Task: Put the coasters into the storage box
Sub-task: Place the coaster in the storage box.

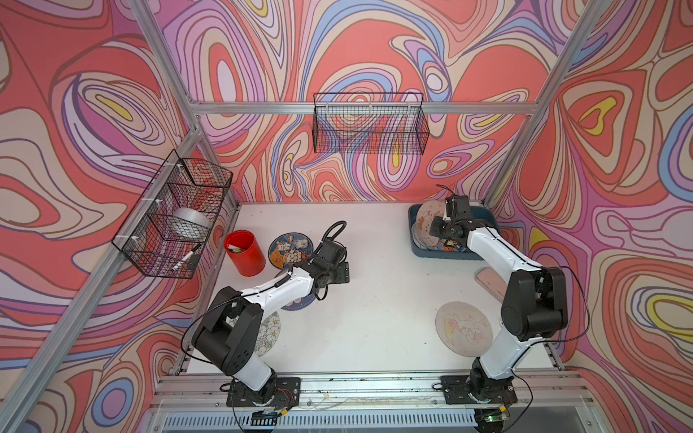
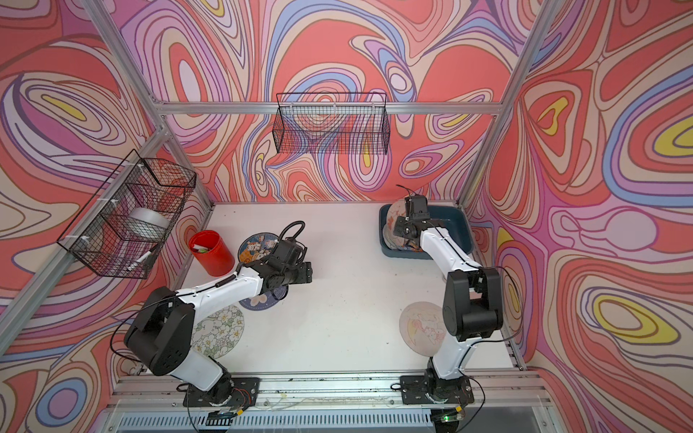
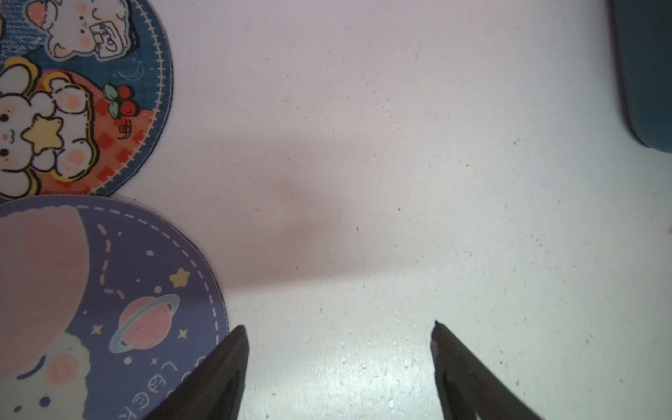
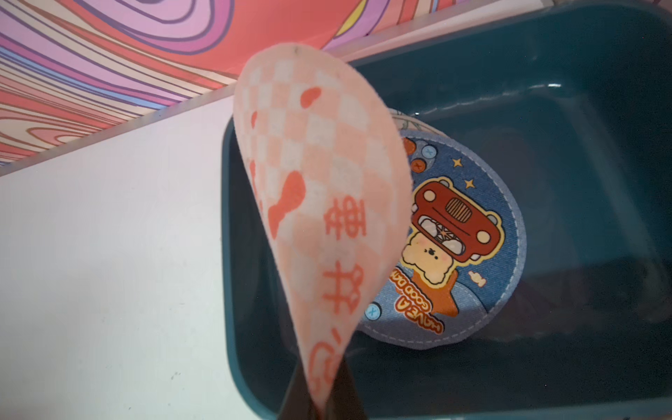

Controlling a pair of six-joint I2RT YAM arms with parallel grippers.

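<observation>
Swirl-patterned walls close in a white desk, and the storage box is set in its far corner on the right arm's side. The right tool is clamped on the edge of a pink checked coaster, which is held on edge and curls over above the box, just inside the wall nearest the middle of the desk. It is seen over the box and does not seem to reach past the rim towards the desk. A blue car coaster is already lying inside, with at least one more beneath it.

The step in hand is judged to be the release. It would be done best if the coaster were first kept over the box, so that none of it overhangs the rim. It should then be lowered until its free edge meets the blue car coaster. Only then should the jaws be parted, so that the soft mat folds down flat and is not left propped on the wall.

The left tool is held with its jaws apart and nothing between them, over bare desk just beside a purple coaster and near a blue bear coaster. A floral coaster and a beige coaster are also left on the desk.
</observation>
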